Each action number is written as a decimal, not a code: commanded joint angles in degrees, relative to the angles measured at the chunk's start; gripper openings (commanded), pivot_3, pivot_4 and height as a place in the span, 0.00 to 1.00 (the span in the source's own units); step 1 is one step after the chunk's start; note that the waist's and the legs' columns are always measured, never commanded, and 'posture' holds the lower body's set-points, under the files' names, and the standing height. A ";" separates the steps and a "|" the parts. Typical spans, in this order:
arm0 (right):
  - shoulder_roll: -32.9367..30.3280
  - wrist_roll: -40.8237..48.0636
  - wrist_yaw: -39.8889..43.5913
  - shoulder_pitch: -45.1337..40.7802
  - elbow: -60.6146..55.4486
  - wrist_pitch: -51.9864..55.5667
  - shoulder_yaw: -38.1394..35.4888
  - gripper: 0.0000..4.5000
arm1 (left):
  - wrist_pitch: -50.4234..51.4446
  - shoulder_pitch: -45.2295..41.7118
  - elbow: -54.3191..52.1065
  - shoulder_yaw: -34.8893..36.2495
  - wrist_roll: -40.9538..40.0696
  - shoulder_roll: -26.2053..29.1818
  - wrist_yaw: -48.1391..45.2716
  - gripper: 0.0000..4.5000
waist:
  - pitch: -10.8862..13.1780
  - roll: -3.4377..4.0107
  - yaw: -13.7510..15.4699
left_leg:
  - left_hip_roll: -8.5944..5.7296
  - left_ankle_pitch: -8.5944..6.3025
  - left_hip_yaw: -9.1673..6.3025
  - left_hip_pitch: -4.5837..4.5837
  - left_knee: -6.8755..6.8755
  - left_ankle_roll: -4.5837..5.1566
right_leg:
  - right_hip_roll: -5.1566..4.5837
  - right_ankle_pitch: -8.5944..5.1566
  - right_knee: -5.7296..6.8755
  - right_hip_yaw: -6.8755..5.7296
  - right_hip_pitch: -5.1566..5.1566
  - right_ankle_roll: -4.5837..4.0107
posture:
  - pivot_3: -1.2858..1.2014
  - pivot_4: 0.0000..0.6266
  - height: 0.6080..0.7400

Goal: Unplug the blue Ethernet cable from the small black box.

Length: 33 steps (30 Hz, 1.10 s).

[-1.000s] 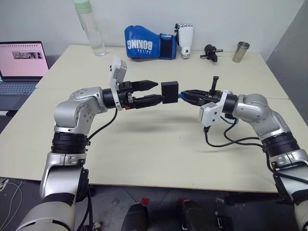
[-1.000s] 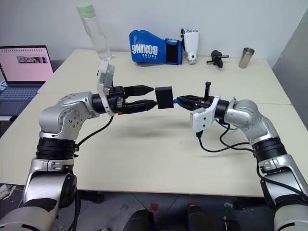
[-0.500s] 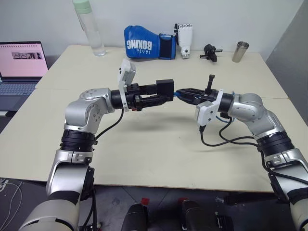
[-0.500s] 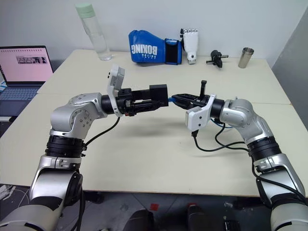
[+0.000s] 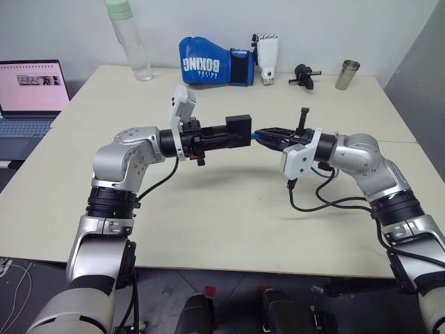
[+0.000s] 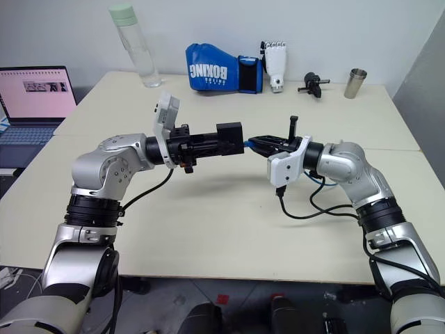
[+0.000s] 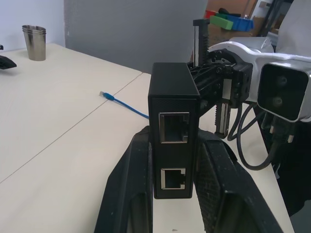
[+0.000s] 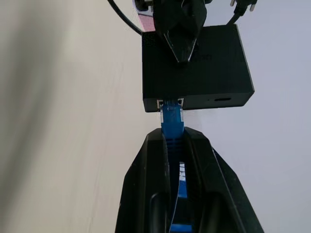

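The small black box (image 5: 238, 130) hangs above the table's middle, clamped between the black fingers of my left gripper (image 5: 233, 138), which is shut on it. In the left wrist view the box (image 7: 174, 126) stands upright between the fingers (image 7: 131, 184) and shows two empty sockets. The blue Ethernet cable (image 8: 172, 116) is plugged into the box's far side. My right gripper (image 5: 259, 135) is shut on the cable just behind the plug, coming from the opposite side. The rest of the cable (image 7: 124, 104) trails onto the table, its free plug lying flat.
Along the table's back edge stand a clear bottle (image 5: 131, 42), a blue boxing glove (image 5: 208, 64), a white robotic hand (image 5: 267, 56), a black knobbed gadget (image 5: 304, 74) and a steel cup (image 5: 348, 74). A laptop (image 5: 29, 90) sits at the left. Black wires (image 5: 313, 202) hang from my right wrist.
My left gripper has gone from wide open at the box to shut on it, and the box now sits deeper between its fingers. The right gripper kept its hold on the cable.
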 commanded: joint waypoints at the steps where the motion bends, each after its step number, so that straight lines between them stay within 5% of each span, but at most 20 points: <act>1: -0.19 13.06 10.84 0.60 -9.14 11.18 0.07 0.22 | 0.02 -1.99 -0.49 0.31 -0.58 0.67 -1.87 0.18 | 0.00 0.00 0.01 | 0.00 0.00 -0.01 0.00 0.00 0.00 | 0.00 0.00 0.00 -0.01 0.00 0.00 | 0.52 0.24 1.00; 7: -4.07 24.09 20.70 0.42 -16.29 29.73 -3.23 0.46 | 0.44 -1.96 -0.62 0.32 -0.80 0.92 -3.77 0.18 | 0.00 0.01 0.14 | 0.00 -0.05 -0.06 0.00 0.03 0.09 | -0.01 0.00 0.01 -0.07 0.02 0.00 | 0.52 0.24 1.00; 12: -6.55 38.82 20.02 -3.47 -18.73 62.84 -9.87 0.70 | 0.96 -1.65 -0.72 0.55 -1.42 1.08 -5.68 0.18 | 0.00 0.01 0.21 | -0.01 -0.08 -0.06 -0.01 0.05 0.14 | -0.02 0.00 0.03 -0.08 0.03 0.00 | 0.52 0.24 1.00; 18: -6.03 50.82 20.74 -6.99 -15.68 87.55 -14.61 0.97 | 1.24 -1.96 -0.50 0.79 -2.14 1.01 -7.59 0.18 | 0.00 0.02 0.19 | 0.00 -0.13 -0.08 0.00 0.04 0.24 | 0.02 -0.02 0.08 -0.10 0.01 -0.03 | 0.52 0.24 1.00; 23: -2.34 54.36 18.79 -8.32 -14.72 94.91 -15.88 0.99 | 1.17 -2.90 0.03 0.85 -2.30 0.59 -8.03 0.18 | 0.01 0.02 0.12 | -0.01 -0.14 -0.08 -0.02 0.04 0.25 | 0.04 -0.02 0.08 -0.09 -0.01 -0.02 | 0.52 0.24 1.00; 33: 2.10 50.54 17.17 -7.27 -14.51 91.96 -13.70 0.99 | 1.63 -3.31 -0.24 1.11 -2.64 0.45 -8.15 0.18 | 0.01 0.02 0.12 | -0.02 -0.14 -0.08 -0.05 0.03 0.25 | 0.03 -0.02 0.06 -0.11 -0.03 -0.01 | 0.52 0.24 1.00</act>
